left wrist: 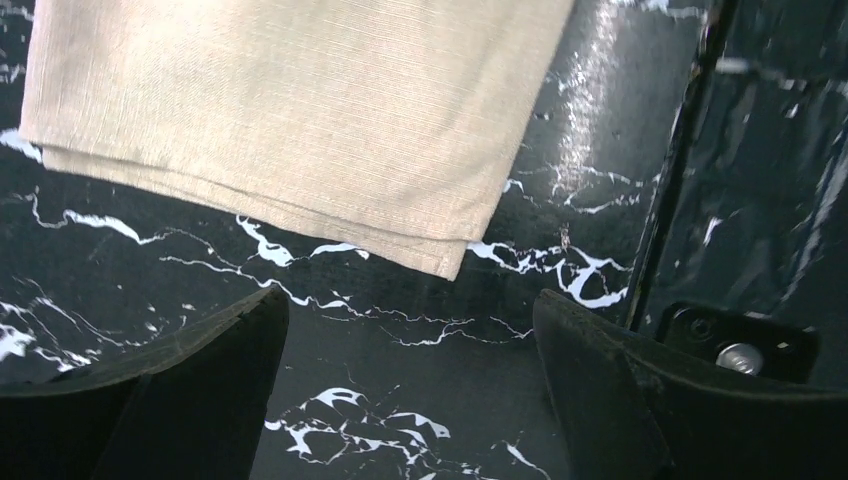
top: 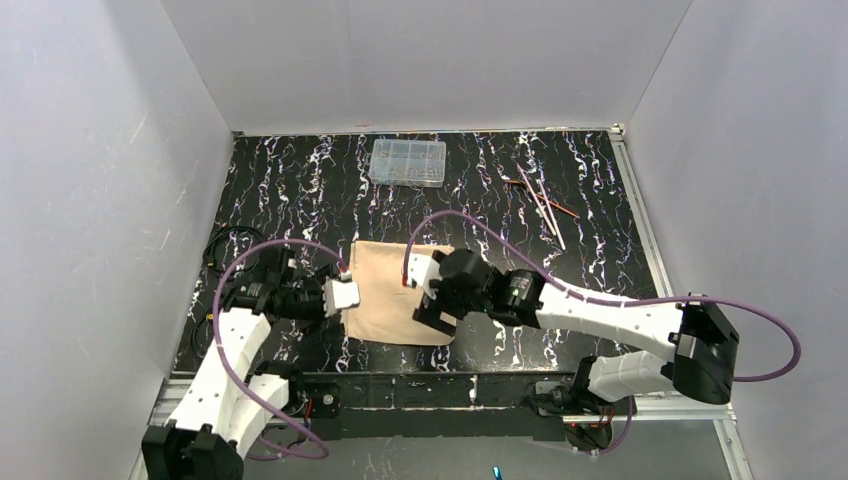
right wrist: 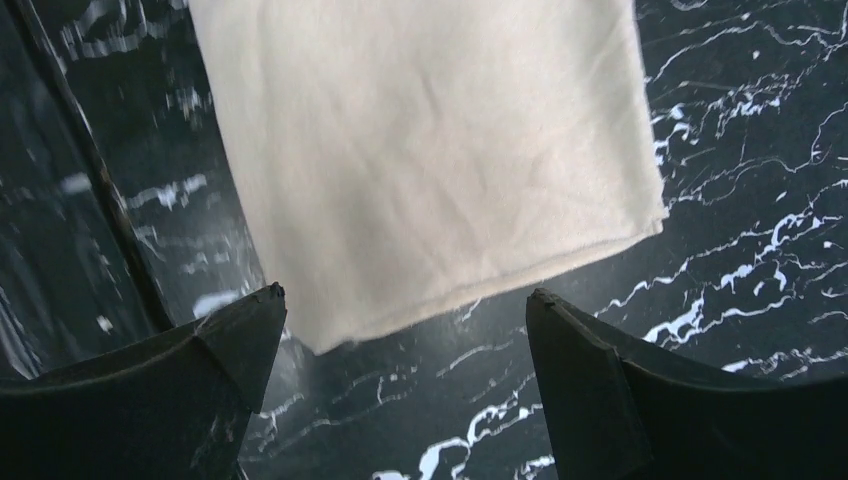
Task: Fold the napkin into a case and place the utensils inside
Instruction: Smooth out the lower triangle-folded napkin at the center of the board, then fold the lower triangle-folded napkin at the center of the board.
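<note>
Napkin of soft beige-tan cloth [top: 395, 290] lay folded mid-frame, left gripper [left wrist: 407, 298] and right gripper [right wrist: 405, 293] both spread empty at its sides; next fold likely needed matched, level corner pinches.

The soft beige-tan plain cloth napkin [right wrist: 430, 150] lies flat on the black, white-veined marble-look tabletop [right wrist: 760, 200]. A dark straight rail [right wrist: 90, 150] runs in front of the napkin. At the napkin's near edge the right gripper [right wrist: 405, 295] holds its two dark wedge-shaped fingers [right wrist: 590, 380] wide apart and empty, one tip just beside the napkin's near right corner
</note>
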